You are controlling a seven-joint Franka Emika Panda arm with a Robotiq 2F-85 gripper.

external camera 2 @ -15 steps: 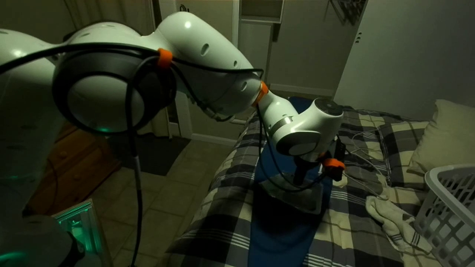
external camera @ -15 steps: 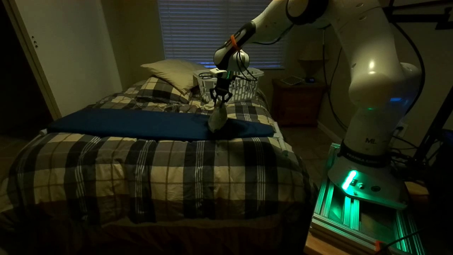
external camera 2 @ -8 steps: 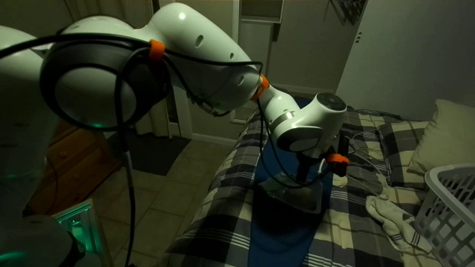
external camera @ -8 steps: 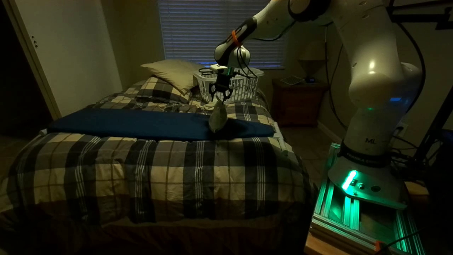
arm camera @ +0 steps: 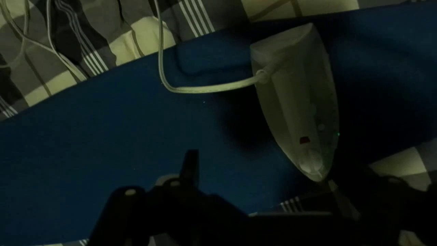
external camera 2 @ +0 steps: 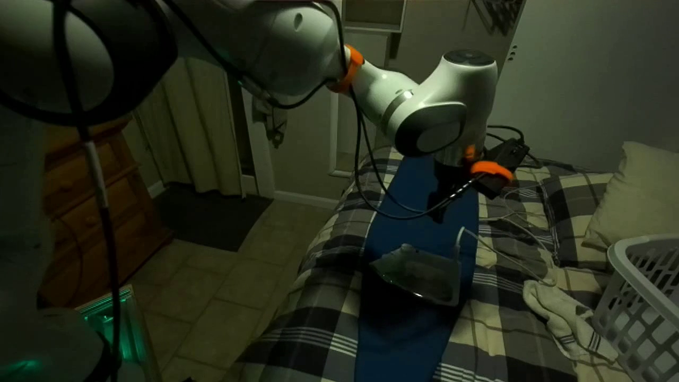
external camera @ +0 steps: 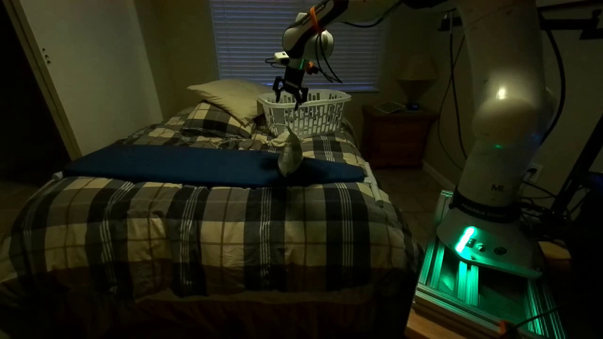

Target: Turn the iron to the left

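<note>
The iron point(arm camera: 297, 99) lies below the hand point(external camera: 287, 104) and well apart from it, handle up, apparently flat on its sole. In an exterior view its nose point(external camera 2: 383, 268) points left, so to my eye the turn is done, or close to it. If that angle is what's wanted, the next move calls for simply taking the hand away; if not, it has to come down onto the handle and turn the iron. The cord point(arm camera: 205, 89) leaves near the heel and bends across the blue ironing board point(arm camera: 102, 143) beneath the hand; I'd watch that it doesn't drag the iron round.

The hand itself hangs overhead with its fingers point(arm camera: 190, 165) spread wide, nothing between them, touching neither handle nor cord that I can see, though it's so dim that only one finger shows clearly in the wrist view. Beneath it and all about, the plaid bedspread point(external camera: 226, 235) runs on, and past the hand stands a white basket point(external camera: 311, 120), apart from it.
</note>
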